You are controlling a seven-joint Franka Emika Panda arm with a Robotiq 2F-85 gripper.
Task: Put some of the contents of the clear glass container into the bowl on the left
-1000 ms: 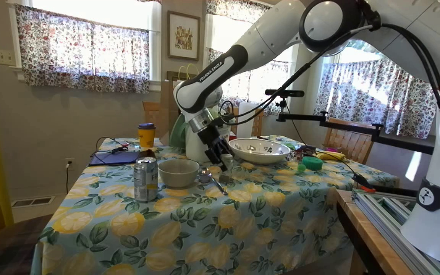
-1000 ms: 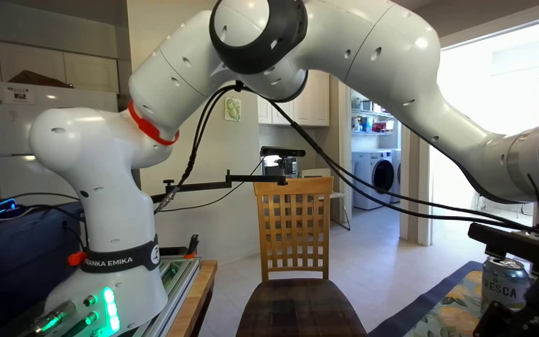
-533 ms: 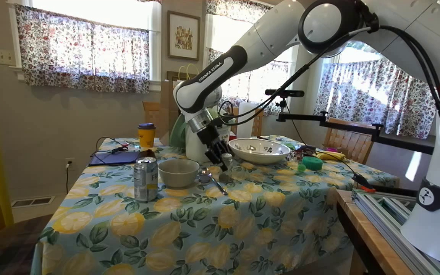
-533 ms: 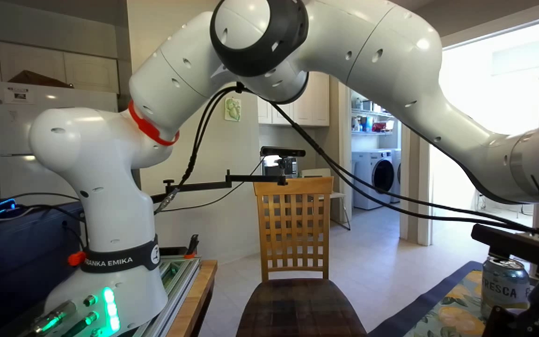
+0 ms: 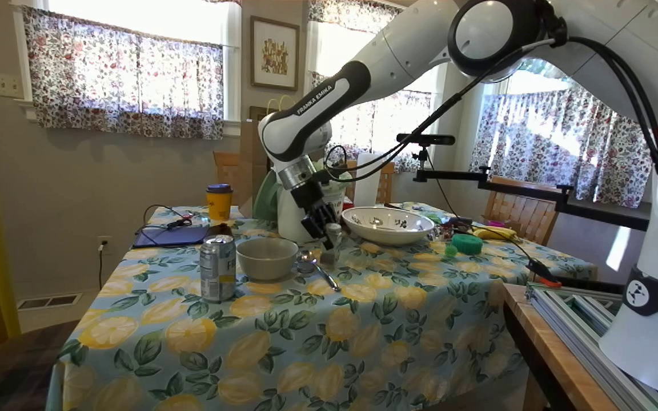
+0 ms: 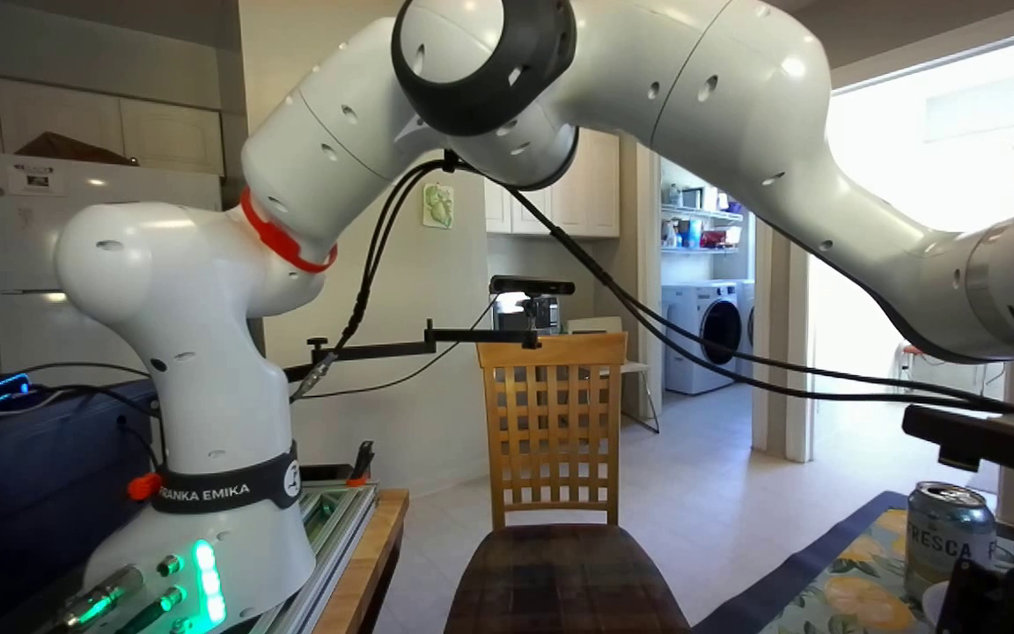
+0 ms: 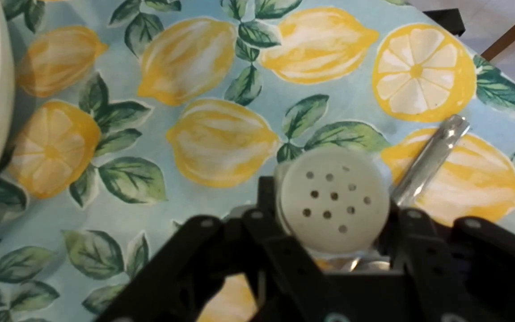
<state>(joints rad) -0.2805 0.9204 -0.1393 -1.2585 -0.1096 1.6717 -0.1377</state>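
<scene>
The clear glass container is a shaker (image 5: 332,251) with a pale lid and some contents low inside. In the wrist view its round, holed lid (image 7: 333,201) sits between the fingers. My gripper (image 5: 324,233) is shut on the shaker from its sides; the fingers (image 7: 329,214) press against it just below the lid. The shaker is slightly tilted and looks a little above the tablecloth. The grey bowl (image 5: 267,260) stands left of the shaker, apart from it, in an exterior view. Its inside bottom is hidden there.
A metal spoon (image 5: 324,275) lies between bowl and shaker; its handle (image 7: 432,161) shows in the wrist view. A can (image 5: 218,268) stands left of the bowl. A wide white bowl (image 5: 389,225) stands behind right, near a white container (image 5: 293,220).
My gripper and the shaker have moved up and slightly left in an exterior view, and the shaker has come to lean a little. The bowl, spoon and can have not moved.
</scene>
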